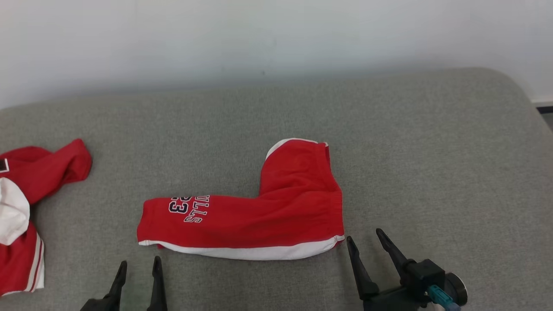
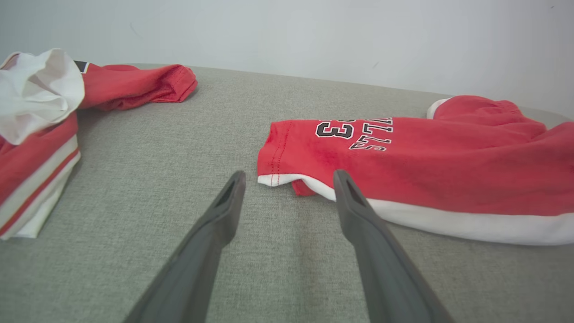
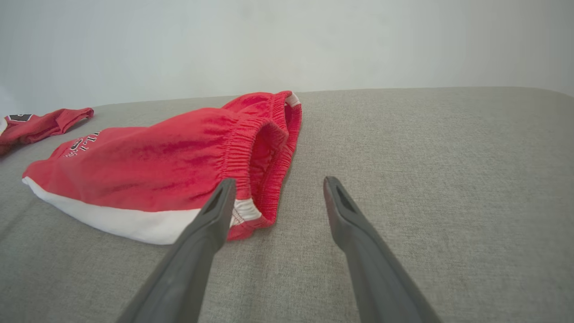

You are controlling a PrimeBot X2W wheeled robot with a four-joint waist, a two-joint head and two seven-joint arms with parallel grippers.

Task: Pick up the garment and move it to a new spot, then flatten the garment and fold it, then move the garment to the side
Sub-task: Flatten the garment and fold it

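grey fabric bed (image 1: 432, 151) under everything | white-trimmed red cotton shorts (image 1: 268, 216) lie on it, bent in an L | crumpled red-and-white garment (image 1: 26, 194) well left of shorts | left gripper (image 1: 139, 261) near shorts' leg hem, right gripper (image 1: 364, 235) just beside waistband corner, fingers spread, empty, likely poised to lift both ends

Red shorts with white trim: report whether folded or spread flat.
Partly folded: red shorts with white trim lie L-shaped, one leg out, the other tucked short.
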